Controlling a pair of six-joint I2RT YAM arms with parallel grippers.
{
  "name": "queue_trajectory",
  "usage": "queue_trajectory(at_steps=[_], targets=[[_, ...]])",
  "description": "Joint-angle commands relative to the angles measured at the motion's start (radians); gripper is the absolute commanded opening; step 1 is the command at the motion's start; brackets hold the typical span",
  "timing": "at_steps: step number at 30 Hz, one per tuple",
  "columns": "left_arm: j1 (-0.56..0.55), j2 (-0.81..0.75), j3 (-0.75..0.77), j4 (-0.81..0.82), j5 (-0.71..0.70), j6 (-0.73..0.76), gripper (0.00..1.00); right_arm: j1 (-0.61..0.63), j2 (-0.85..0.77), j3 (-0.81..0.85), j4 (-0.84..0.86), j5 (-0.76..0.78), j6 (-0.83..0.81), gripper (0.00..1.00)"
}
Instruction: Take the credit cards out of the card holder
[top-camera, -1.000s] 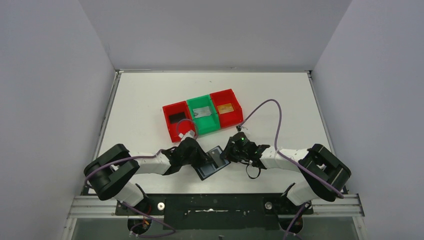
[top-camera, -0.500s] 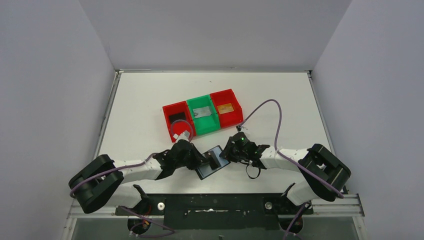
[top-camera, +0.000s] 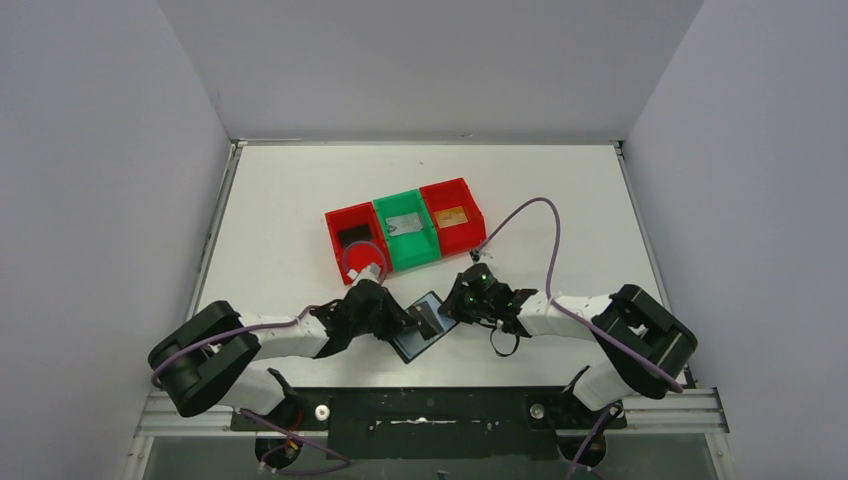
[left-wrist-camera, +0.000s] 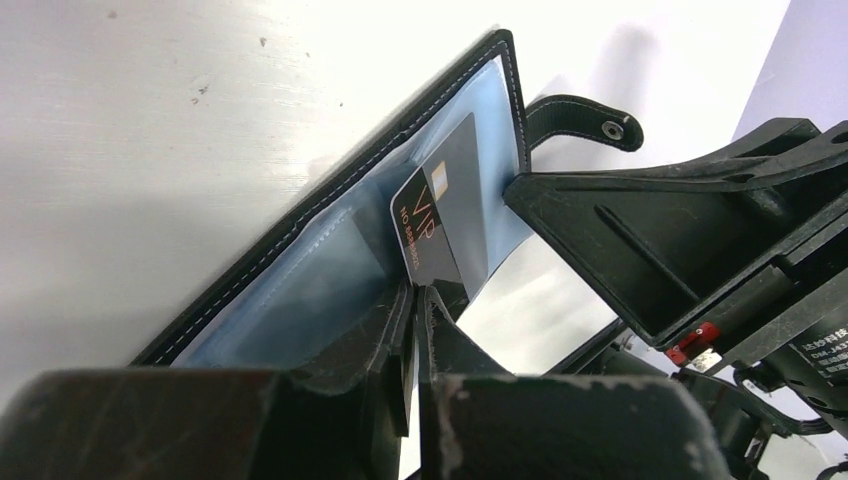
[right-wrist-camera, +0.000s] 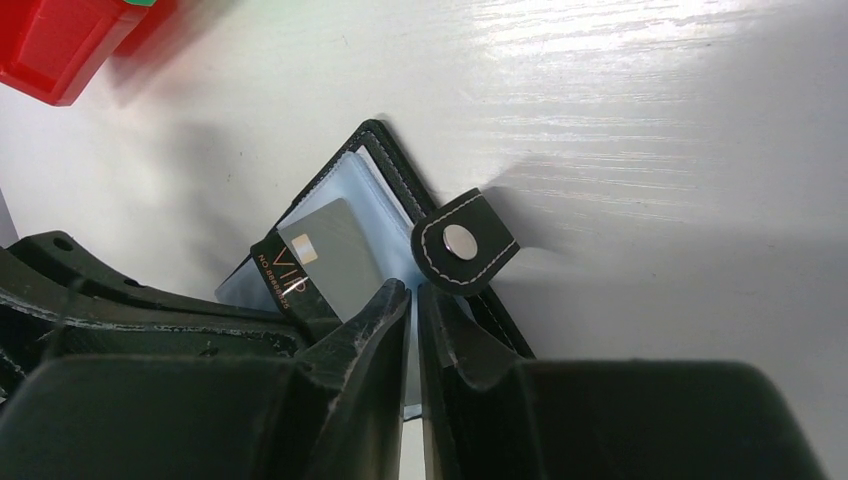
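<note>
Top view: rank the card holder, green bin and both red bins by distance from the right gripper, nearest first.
1. Card holder, at the right gripper's jaws.
2. Green bin, middle, and right red bin, right end: too close to call.
3. Left red bin, far left.

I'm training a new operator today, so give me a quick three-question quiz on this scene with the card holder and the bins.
1. True or false: the card holder lies folded shut on the table.
2. What is printed on the dark card sticking out of its pocket? A) VIP B) GOLD C) BANK
3. Fill in: of the three bins in a row, the middle bin is ____.
Key: 1 false, it lies open; 2 A; 3 green.
</note>
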Motion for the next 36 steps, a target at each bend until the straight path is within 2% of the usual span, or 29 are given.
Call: queue_trajectory(at_steps=[1,8,16,24,36], targets=[[0.001,0.015,0.026,0.138,0.026,-0.018,0.05,0.007,0.055,-0.002,-0.062,-0.011,-0.025,0.12],[0.002,0.052,0.016,0.208,0.042,-0.045,0.15,0.007,0.072,0.000,-0.046,-0.033,-0.032,0.06],[0.000,0.073,0.021,0.235,0.044,-0.052,0.17,0.005,0.080,-0.005,-0.042,-0.046,-0.029,0.03],[0.001,0.058,0.045,0.147,0.022,-0.021,0.00,0.003,0.076,-0.005,-0.066,-0.026,-0.020,0.03],[0.013,-0.132,-0.033,0.063,0.023,0.005,0.00,-0.008,-0.028,-0.033,-0.126,0.091,0.032,0.06]])
